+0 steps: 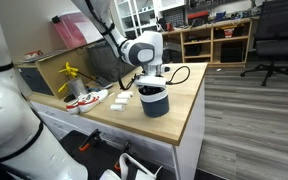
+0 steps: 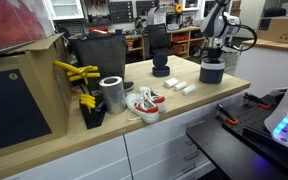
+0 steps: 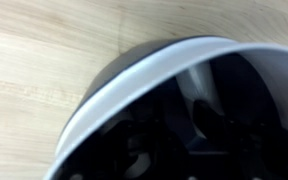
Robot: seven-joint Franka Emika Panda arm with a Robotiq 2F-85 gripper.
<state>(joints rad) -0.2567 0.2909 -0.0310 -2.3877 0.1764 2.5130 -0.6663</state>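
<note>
Workshop, wooden countertop [image 1: 189, 95] | claw [image 1: 152, 82] hangs straight over dark white-rimmed container [image 1: 155, 103] | container directly beneath claw, at its tips | jaw partly open | white blocks [image 1: 121, 100] off to claw's side

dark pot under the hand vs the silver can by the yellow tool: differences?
The dark pot has a white rim; the silver can is all silver. The pot sits right under the hand; the can stands apart, beside the yellow tool. Both stand upright on the wooden counter.
</note>
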